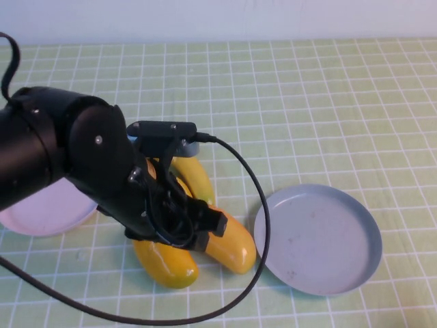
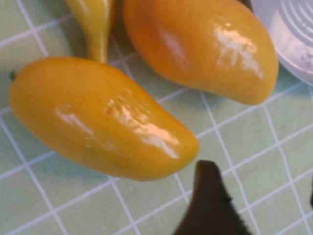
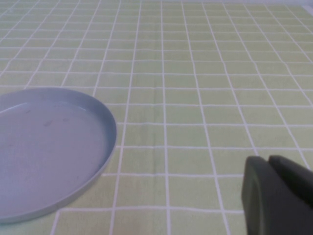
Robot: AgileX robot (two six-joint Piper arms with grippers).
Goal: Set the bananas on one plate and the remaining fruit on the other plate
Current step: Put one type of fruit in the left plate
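Two mango-like fruits lie side by side on the mat, one (image 1: pixel 167 264) nearer the front and the other (image 1: pixel 234 244) beside the grey-blue plate (image 1: pixel 317 238). Both show close up in the left wrist view (image 2: pixel 98 122) (image 2: pixel 200 46). A banana (image 1: pixel 198 179) lies just behind them, its tip in the left wrist view (image 2: pixel 95 24). A second banana is mostly hidden under the arm. My left gripper (image 1: pixel 205 229) (image 2: pixel 261 200) hovers open and empty just over the fruits. The pink plate (image 1: pixel 41 208) sits at the left. My right gripper (image 3: pixel 274 196) is shut and empty, beside the grey-blue plate (image 3: pixel 54 152).
The left arm's black cable (image 1: pixel 256 198) loops over the mat between the fruits and the grey-blue plate. Green checked cloth (image 1: pixel 307 102) covers the table up to the white back wall.
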